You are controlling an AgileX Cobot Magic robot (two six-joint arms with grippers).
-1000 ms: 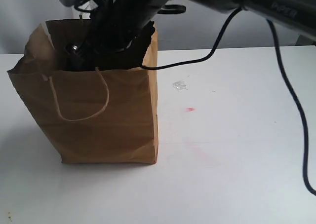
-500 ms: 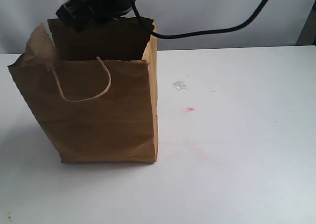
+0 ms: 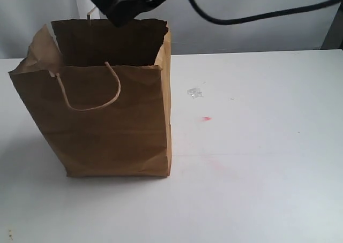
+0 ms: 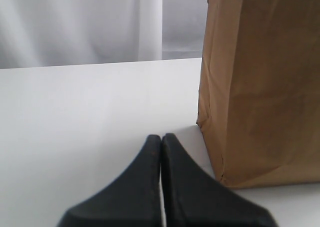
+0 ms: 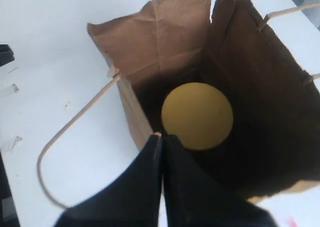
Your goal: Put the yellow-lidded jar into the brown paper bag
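The brown paper bag [image 3: 107, 120] stands upright on the white table at the left. In the right wrist view I look down into the bag [image 5: 165, 42] and see the yellow-lidded jar [image 5: 197, 115] resting on its bottom; only the round yellow lid shows. My right gripper [image 5: 161, 136] is shut and empty, hanging above the bag's rim. In the exterior view its dark body [image 3: 131, 2] hovers over the bag's open top. My left gripper [image 4: 161, 137] is shut with nothing in it, low over the table beside the bag's side wall [image 4: 260, 87].
A small clear scrap [image 3: 194, 92] and a red mark [image 3: 206, 118] lie on the white table [image 3: 257, 146] right of the bag. A black cable [image 3: 257, 15] runs across the top. The bag's cord handle [image 3: 88, 90] hangs on its front.
My right gripper has risen out of the bag, from deep inside to above the rim. The bag has straightened slightly and stays in place.
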